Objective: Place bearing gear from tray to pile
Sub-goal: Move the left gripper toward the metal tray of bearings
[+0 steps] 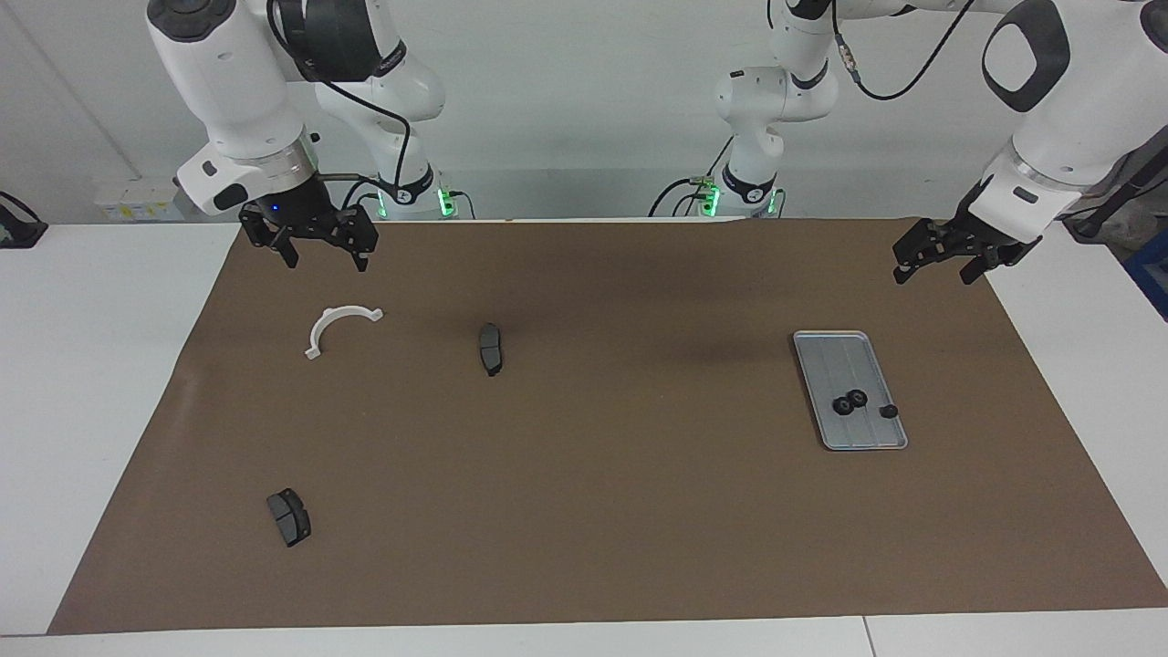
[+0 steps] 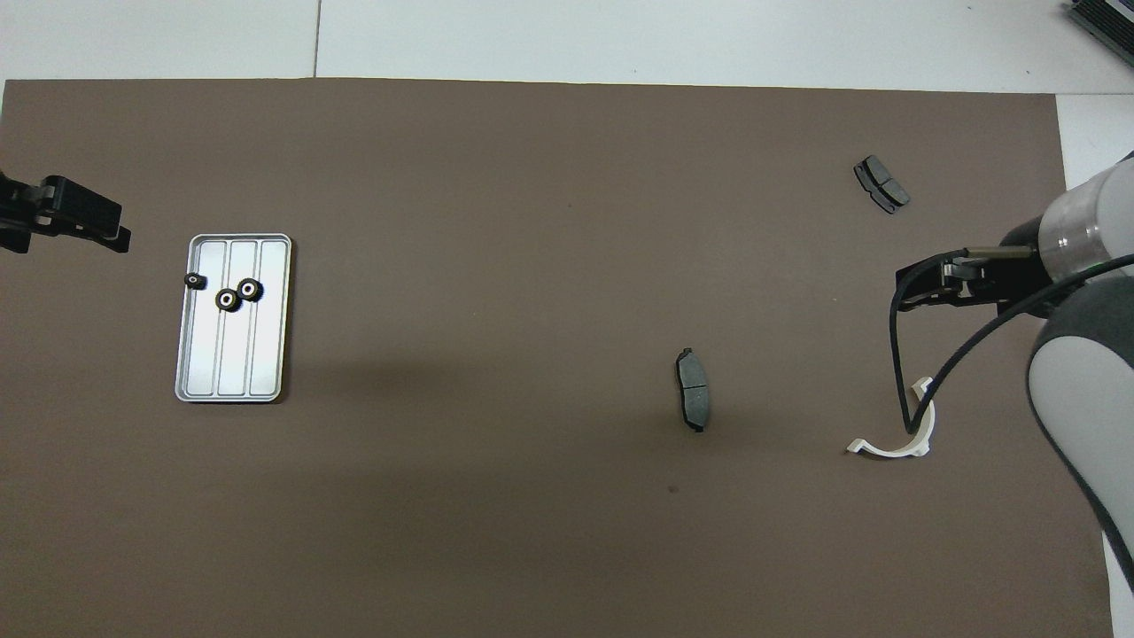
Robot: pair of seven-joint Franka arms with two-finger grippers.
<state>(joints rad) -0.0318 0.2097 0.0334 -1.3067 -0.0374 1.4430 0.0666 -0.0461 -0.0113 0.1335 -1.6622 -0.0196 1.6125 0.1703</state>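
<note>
The silver tray (image 1: 835, 365) (image 2: 266, 354) lies on the brown mat toward the left arm's end. Three small black bearing gears rest on it: two touching ones (image 1: 850, 402) (image 2: 239, 296) and a third (image 1: 889, 411) (image 2: 194, 281) at the rim. The pile is a loose scatter toward the right arm's end: a white bracket (image 1: 339, 327) (image 2: 895, 446) and two dark brake pads (image 1: 491, 349) (image 2: 694, 401), (image 1: 288, 516) (image 2: 881, 184). My left gripper (image 1: 935, 272) (image 2: 62, 221) hangs open and empty over the mat beside the tray. My right gripper (image 1: 326, 261) (image 2: 921, 288) hangs open and empty over the mat beside the bracket.
The brown mat (image 1: 620, 493) covers most of the white table (image 1: 82, 383). A black cable (image 2: 912, 372) from the right arm crosses over the bracket in the overhead view.
</note>
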